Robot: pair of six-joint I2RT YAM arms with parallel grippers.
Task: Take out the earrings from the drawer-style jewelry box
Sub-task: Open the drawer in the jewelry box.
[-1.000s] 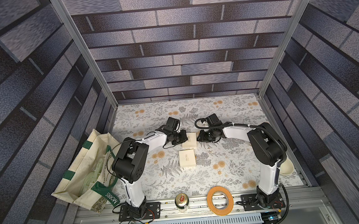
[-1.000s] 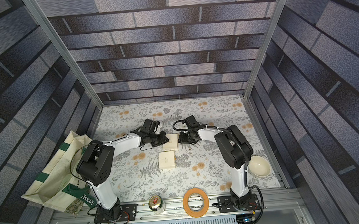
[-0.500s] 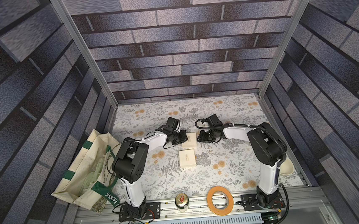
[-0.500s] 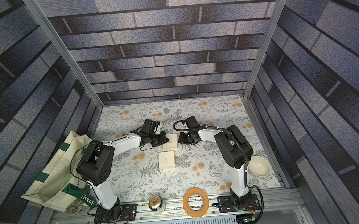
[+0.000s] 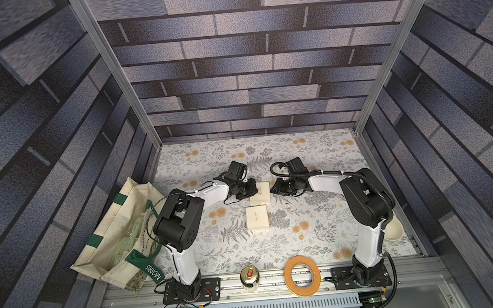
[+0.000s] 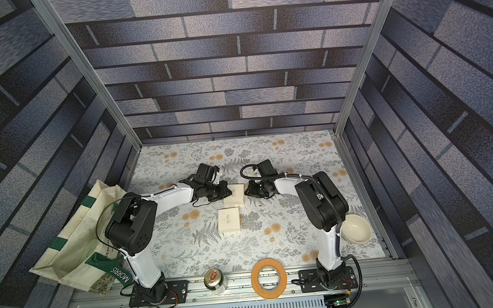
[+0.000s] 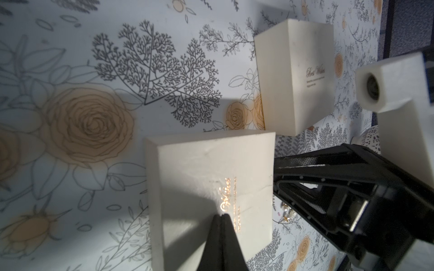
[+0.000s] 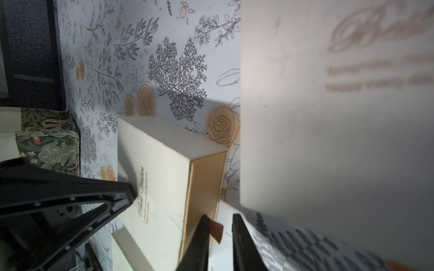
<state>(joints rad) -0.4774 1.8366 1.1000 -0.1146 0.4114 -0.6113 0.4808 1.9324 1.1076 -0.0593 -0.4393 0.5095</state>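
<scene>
The drawer-style jewelry box [image 5: 259, 192] is a cream box with gold script, lying between my two grippers in both top views [image 6: 234, 194]. My left gripper [image 7: 223, 215] is shut, with its tips resting on the box's lid [image 7: 202, 178]. On the opposite side is the box's tan drawer end [image 8: 204, 183]. My right gripper [image 8: 220, 215] stands open around the small brown pull tab [image 8: 216, 228], which lies against one finger. The earrings [image 7: 286, 213] are tiny pearl-and-gold specks on the floral tabletop beside the box, under my right gripper; they also show as specks in a top view [image 5: 287, 202].
A second cream box [image 5: 257, 218] sits just in front of the first. A tote bag [image 5: 119, 237] lies at the left and a cream bowl [image 6: 356, 229] at the right. A drink can [image 5: 249, 276] and an orange tape roll [image 5: 302, 275] stand at the front rail.
</scene>
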